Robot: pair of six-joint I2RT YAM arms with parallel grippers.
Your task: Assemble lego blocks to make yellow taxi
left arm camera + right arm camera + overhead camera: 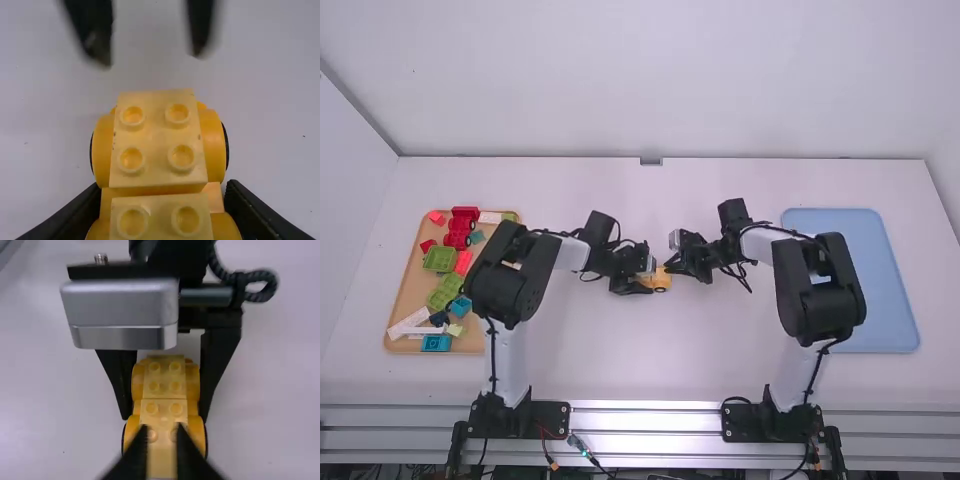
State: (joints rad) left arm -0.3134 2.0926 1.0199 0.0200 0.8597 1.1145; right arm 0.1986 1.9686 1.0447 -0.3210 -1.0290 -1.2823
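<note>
High view: showing, nearest the camera, the left arm (pixel 505 275) and the right arm (pixel 820 290), spanning much of the white table (pixel 650 370). Mid-table: holding the yellow car base (pixel 156 145) in the left gripper (pixel 162 192), clasping between front and rear wheel arches (pixel 215 145); closing the fingers of the right gripper (pixel 162 432) near the free end, gripping nothing. Not revealing contact between base and table.

Chiefly risking, by judgement, a tilting or twisting of the base, owing to a narrow hold midway along. Next risking a bump between grippers, owing to close quarters; lastly, a snagging of the loose cable (pixel 745 280).

Surroundings, by size: lying partly behind the right arm, as a blue tray (pixel 880 290); lying partly behind the left arm, as a wooden tray (pixel 410 285), bearing a red toy car (pixel 458 232), green blocks (pixel 440 259) and a teal block (pixel 437 343). Obstructing approach from the left gripper's side, as a silver camera housing (pixel 120 315).
</note>
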